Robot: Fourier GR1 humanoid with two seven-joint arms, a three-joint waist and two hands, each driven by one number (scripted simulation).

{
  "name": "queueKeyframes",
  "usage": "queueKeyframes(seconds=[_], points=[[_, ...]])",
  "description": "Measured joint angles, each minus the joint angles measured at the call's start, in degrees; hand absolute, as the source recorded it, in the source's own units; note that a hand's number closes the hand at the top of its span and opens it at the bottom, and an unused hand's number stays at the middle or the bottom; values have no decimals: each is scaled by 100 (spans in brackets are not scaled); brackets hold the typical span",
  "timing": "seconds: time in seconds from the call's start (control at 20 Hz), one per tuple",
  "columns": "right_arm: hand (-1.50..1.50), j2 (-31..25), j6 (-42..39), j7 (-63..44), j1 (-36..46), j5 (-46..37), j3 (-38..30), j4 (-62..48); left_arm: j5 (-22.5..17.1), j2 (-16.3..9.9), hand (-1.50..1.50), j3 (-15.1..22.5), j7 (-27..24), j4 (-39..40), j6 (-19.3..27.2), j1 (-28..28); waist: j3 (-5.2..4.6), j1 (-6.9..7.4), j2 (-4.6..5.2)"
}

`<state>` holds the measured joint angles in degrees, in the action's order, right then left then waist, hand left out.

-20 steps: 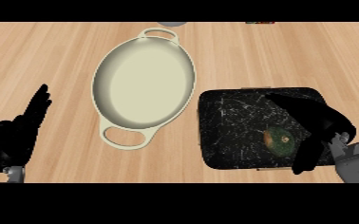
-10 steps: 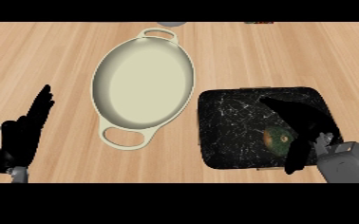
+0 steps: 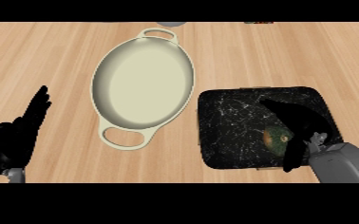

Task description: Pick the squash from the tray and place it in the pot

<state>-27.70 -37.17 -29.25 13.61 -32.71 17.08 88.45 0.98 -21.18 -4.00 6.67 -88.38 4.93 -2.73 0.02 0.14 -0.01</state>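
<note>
- The squash (image 3: 278,138) lies in the black marbled tray (image 3: 231,123), toward the tray's right and lower part; only a small green and orange patch of it shows.
- The right hand (image 3: 300,119) reaches in from the lower right corner, its grey forearm (image 3: 338,163) below it. The fingers stretch up and to the left above the squash, and the thumb (image 3: 291,154) hangs down just right of it, so the squash sits in the gap between them.
- The view does not settle whether the fingers or thumb touch the squash; the hand looks spread rather than curled round it.
- The tray sits on the wooden counter (image 3: 63,57), at the right of the view, its corners rounded.
- The cream oval pot (image 3: 144,83) stands left of the tray, with a loop handle at its far end and another at its near end. Its right rim lies just beside the tray's upper left corner. Nothing shows inside the pot.
- The left hand (image 3: 22,133) rests at the view's left edge, fingers straight and pointing up, well apart from the pot.
</note>
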Motion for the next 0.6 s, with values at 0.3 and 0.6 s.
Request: queueKeyframes(seconds=[0.3,0.6], points=[[150,86,70,686,37,-500,6,-486,154,177,0,-75,70,-4,-64,74,-17,4,-14],[150,180,217,1181,23,-907,-67,-567,227,240,0,-195,101,-41,-242,51,-30,-3,-27]])
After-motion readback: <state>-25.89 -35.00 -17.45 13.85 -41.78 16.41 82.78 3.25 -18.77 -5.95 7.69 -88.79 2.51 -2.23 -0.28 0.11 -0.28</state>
